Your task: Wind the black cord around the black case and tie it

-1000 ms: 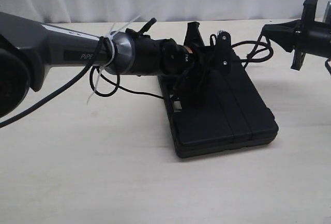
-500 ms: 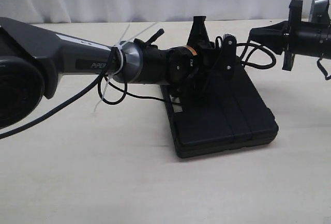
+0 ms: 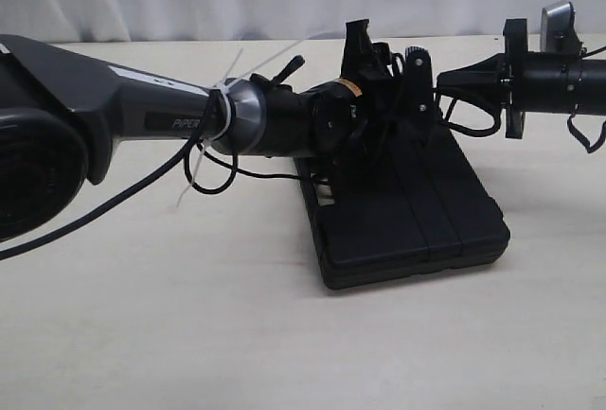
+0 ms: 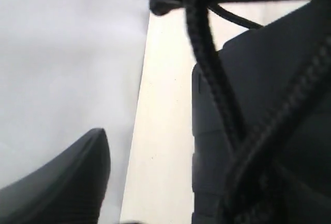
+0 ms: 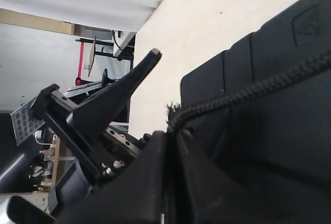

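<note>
1. Two arms met over the far end of the black case (image 3: pixel 417 225), which lay flat on the pale table (image 3: pixel 189 325), right of the middle in the exterior view.
2. The left gripper (image 3: pixel 386 45) hung above that end with its fingers standing apart, clamping nothing that could be made out.
3. The right gripper (image 3: pixel 441 80) pointed in from the right, its tip just beside the left gripper. The right wrist view showed its fingers pressed together on the black cord (image 5: pixel 248 92), which ran out from between them across the case.
4. In the left wrist view, braided strands of the cord crossed one another close to the lens, in front of the case.
5. A slack length of the left arm's own cable hung in a loop beneath the arm.
</note>
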`<state>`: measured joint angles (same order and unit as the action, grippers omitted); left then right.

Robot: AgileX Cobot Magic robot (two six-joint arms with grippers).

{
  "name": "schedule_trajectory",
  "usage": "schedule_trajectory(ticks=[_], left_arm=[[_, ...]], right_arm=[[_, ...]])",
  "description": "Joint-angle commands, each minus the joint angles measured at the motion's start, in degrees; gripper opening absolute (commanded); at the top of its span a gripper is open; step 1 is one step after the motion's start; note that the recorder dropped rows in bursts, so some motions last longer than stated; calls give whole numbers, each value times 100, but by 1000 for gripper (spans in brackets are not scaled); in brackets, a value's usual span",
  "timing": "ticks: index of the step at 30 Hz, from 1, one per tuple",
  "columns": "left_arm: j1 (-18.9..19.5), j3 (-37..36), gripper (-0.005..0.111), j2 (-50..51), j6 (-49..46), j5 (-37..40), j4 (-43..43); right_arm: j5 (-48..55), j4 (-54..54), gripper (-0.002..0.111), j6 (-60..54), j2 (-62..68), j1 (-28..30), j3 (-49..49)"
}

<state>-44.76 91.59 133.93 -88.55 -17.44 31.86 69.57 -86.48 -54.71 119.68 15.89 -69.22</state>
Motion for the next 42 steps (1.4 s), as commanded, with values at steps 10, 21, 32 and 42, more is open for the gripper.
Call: schedule_trajectory(ticks=[10,21,32,42], left_arm=[[131,-19,63,-849,632,3578,1215],[356,-19,63,-992,2738,4441,-827],[305,-19,63,-1661,2711,5545,-855],[-118,-19,63,-1343,2676,4177,-1327]], right_arm=[[39,61,4,-309,-52,-3,26],[39,61,4,-321,-52,-3,26],[39,61,4,-358,-52,-3,26],[39,346,4,-243,-52,-3,26]])
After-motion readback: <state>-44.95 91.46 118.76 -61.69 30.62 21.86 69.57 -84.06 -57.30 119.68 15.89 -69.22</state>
